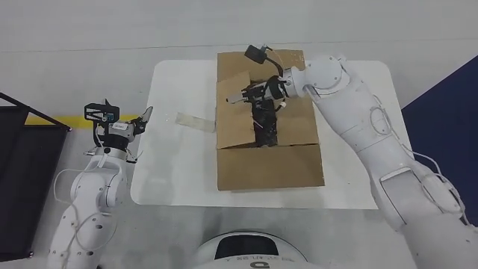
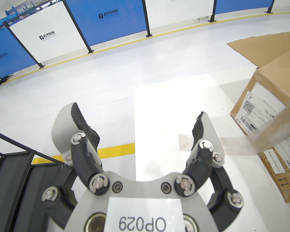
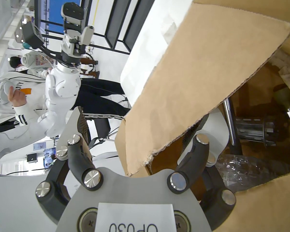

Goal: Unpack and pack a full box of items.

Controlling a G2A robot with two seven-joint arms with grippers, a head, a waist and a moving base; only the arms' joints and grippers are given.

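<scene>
Left gripper (image 2: 140, 124) — fingers apart, right gripper (image 3: 147, 126) likewise

Top view looks straight down; both wrist views close; box (image 1: 269, 166) shared.

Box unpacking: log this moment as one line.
right gripper: open, straddling flap | left gripper: open, empty, over table edge | box: open, items inside

Matt cardboard box (image 1: 269, 168) w/ rough torn flap (image 3: 203, 78); smooth white table (image 1: 172, 164); glossy clear plastic film (image 3: 244, 170).
</scene>
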